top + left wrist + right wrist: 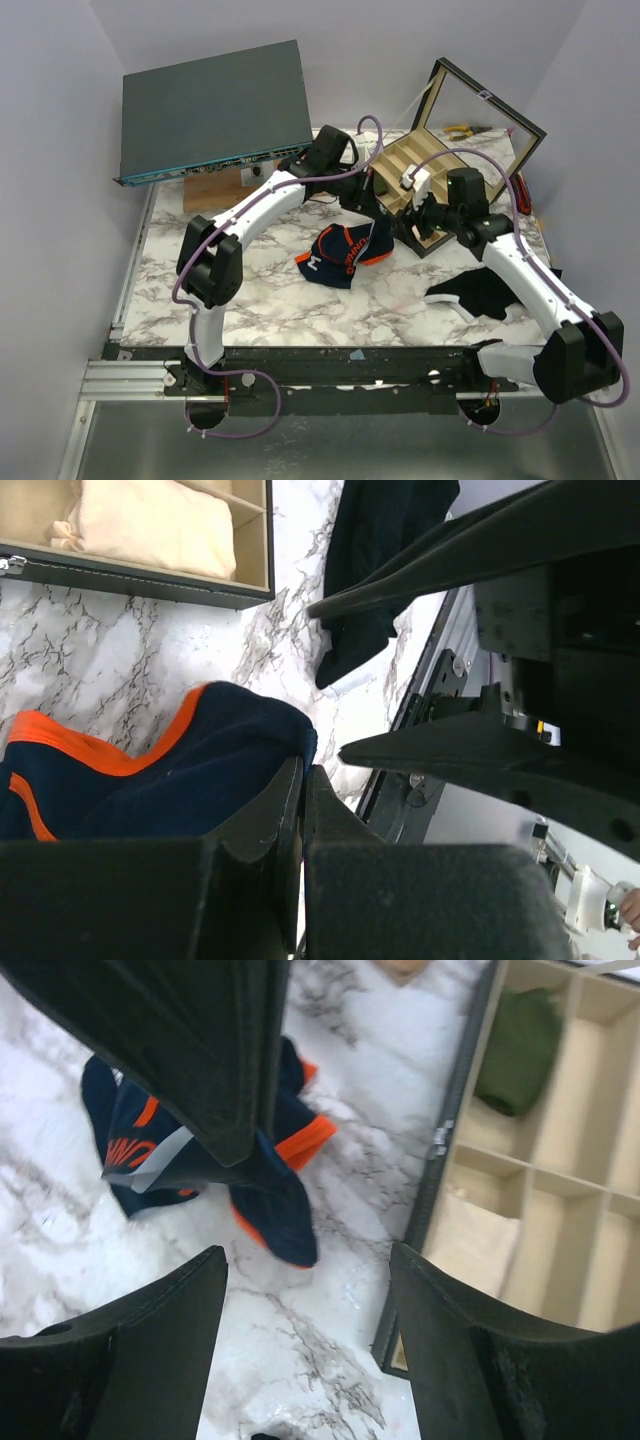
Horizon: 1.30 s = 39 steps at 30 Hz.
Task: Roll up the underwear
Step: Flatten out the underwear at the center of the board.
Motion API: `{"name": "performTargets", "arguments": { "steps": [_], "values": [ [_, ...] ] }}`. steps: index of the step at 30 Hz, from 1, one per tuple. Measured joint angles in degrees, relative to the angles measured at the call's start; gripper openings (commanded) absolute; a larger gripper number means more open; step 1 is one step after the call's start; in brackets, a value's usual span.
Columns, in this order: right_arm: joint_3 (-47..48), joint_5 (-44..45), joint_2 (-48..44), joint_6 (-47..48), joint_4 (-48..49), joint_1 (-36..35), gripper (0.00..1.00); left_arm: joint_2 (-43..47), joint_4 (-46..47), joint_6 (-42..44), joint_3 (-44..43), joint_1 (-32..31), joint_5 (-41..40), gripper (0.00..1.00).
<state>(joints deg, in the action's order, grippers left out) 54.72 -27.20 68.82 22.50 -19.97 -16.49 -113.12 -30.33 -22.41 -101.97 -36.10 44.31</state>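
The marble table (270,300) takes up most of the room in front of me. A grey case (215,105) is propped at its far left and an open compartment box (432,243) stands at far right. A green roll (520,1050) and a cream one (475,1245) already sit in the box.

A black cloth (480,290) lies near the right arm, well apart from the work.

The underwear (340,255) is at mid-table, just left of the box. It is a rumpled navy heap with orange trim showing and one flap trailing toward the box.

The left gripper (303,770) is clenched tight at the garment's edge. It looks to have a corner of fabric pinched, though the hold itself is hard to make out. The right gripper (305,1260) hangs spread and empty over bare marble between the underwear and the box.

I would call this an early stage. Nothing is rolled yet, and the cloth is bunched rather than laid flat. Smoothing or folding it, and then the whole roll, are still to do.
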Motion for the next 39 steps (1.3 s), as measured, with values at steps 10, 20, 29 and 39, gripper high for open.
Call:
{"name": "performTargets", "arguments": {
  "steps": [10, 20, 29, 39],
  "values": [
    [3.3, -10.4, 7.0, 10.6, -8.0, 0.0, 0.70, 0.2, -1.1, 5.9, 0.7, 0.1, 3.9, 0.00],
    [4.0, -13.9, 7.0, 14.0, -8.5, 0.0, 0.67, 0.2, -5.0, 11.9, 0.6, 0.1, 7.0, 0.00],
    [6.0, -19.7, 9.5, 14.7, -9.8, 0.0, 0.51, 0.2, -8.0, 14.9, -0.9, -0.5, 8.7, 0.00],
    [6.9, -22.2, 11.2, 15.1, -11.5, 0.0, 0.22, 0.2, -8.9, 15.8, -1.2, -0.8, 9.4, 0.00]
  ]
}}
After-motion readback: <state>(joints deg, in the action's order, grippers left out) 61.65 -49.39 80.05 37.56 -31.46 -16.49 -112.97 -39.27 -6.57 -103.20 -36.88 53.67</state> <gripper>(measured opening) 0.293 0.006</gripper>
